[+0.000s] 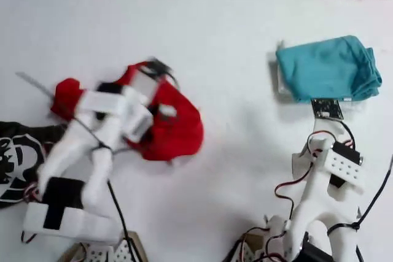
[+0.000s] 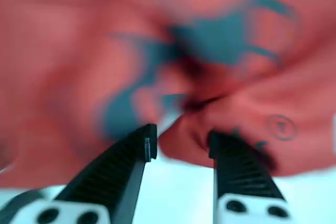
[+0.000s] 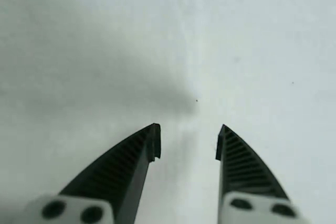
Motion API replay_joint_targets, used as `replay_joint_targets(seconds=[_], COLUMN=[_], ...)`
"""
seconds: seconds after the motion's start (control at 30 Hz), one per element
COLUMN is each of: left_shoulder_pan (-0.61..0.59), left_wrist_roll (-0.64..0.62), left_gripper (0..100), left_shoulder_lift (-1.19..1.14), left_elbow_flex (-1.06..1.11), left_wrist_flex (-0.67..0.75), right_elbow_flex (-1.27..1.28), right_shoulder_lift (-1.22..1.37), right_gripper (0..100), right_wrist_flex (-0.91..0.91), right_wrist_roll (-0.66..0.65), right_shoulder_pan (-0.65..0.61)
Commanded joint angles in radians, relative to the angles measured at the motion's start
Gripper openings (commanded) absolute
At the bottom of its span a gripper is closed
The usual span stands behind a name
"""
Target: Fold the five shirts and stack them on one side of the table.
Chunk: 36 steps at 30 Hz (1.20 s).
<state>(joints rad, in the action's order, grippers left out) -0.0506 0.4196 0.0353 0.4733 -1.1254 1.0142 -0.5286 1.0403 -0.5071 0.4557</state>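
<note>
The left gripper [image 2: 181,142] hangs low over the crumpled red shirt [image 1: 175,124] in the left half of the desk [image 1: 233,23], jaws spread with a fold of cloth between them, probably lined up to pinch it. A folded teal shirt [image 1: 325,69] sits by the right edge, likely the stack's start; a black shirt [image 1: 15,157] lies at the left edge. The right gripper [image 3: 188,142], spread too, hovers over bare desk near the teal shirt, holding nothing

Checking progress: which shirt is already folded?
The teal shirt, a compact folded block; the red shirt lies crumpled, the black shirt sprawls unfolded.
</note>
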Motion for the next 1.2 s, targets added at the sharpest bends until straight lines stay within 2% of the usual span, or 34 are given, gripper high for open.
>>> replay_joint_targets(seconds=[0.0,0.23,0.3,0.4,0.53,0.67,0.77,1.03,1.1,1.17], left_shoulder_pan=[-0.068,-0.038,0.008,0.118,0.229,0.333,0.361,0.290,0.242,0.201], left_wrist_roll=[0.009,0.009,0.026,0.124,0.150,0.144,0.141,0.149,0.149,0.149], left_gripper=[18,18,18,18,18,18,18,18,18,14], left_shoulder_lift=[0.006,0.008,0.009,0.011,0.015,0.021,0.017,0.014,0.014,0.021], left_elbow_flex=[-0.183,-0.421,-0.444,-0.441,-0.331,-0.145,-0.012,0.211,0.214,0.197], left_wrist_flex=[-0.094,-0.384,-0.480,-0.637,-0.649,-0.516,-0.350,0.087,0.147,0.161], right_elbow_flex=[-0.038,-0.038,-0.038,-0.038,-0.038,-0.038,-0.044,-0.060,-0.060,-0.060], right_shoulder_lift=[-0.031,-0.035,-0.035,-0.030,-0.031,-0.038,-0.038,-0.030,-0.030,-0.030], right_gripper=[17.7,17.9,17.9,18.0,18.0,18.0,18.0,17.7,17.7,17.7], right_wrist_flex=[0.004,0.002,0.002,-0.018,-0.053,-0.061,-0.061,-0.054,-0.054,-0.054], right_wrist_roll=[-0.003,-0.003,-0.006,-0.009,-0.011,-0.011,-0.011,-0.011,-0.011,-0.011], right_shoulder_pan=[-0.030,-0.047,-0.047,-0.047,-0.047,-0.047,-0.047,-0.045,-0.045,-0.047])
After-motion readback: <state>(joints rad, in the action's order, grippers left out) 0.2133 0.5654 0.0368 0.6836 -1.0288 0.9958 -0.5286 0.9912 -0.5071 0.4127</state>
